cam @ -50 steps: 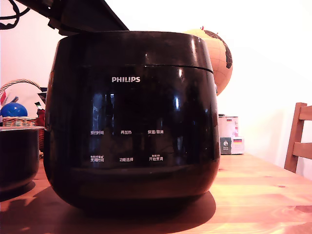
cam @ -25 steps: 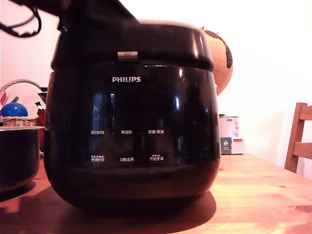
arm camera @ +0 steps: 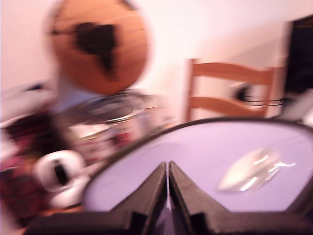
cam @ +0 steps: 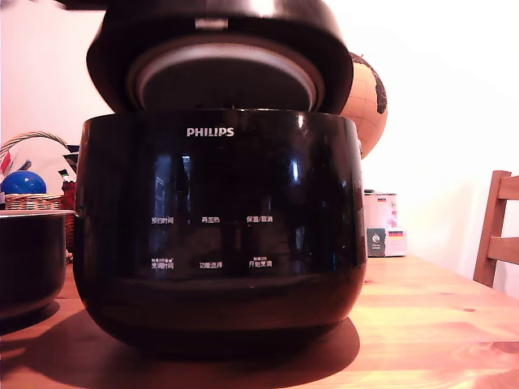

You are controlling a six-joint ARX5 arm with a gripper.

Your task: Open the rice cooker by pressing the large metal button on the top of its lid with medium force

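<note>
Lid point(cam: 219, 57) of the rice cooker point(cam: 217, 235) stands raised above the cooker's body, its pale round underside plate tilted toward the exterior camera, so the press looks done and the lid released. Judging from that, what remains is to draw the arm clear without knocking the lid. The cooker sits on the wooden table point(cam: 438, 324), with a globe point(cam: 365, 93) behind it and a smaller black pot point(cam: 31, 259) beside it. In the blurred wrist view the gripper point(arm camera: 168, 169) is clenched, fingers pressed together, grasping nothing, over the lid's glossy top.
</note>
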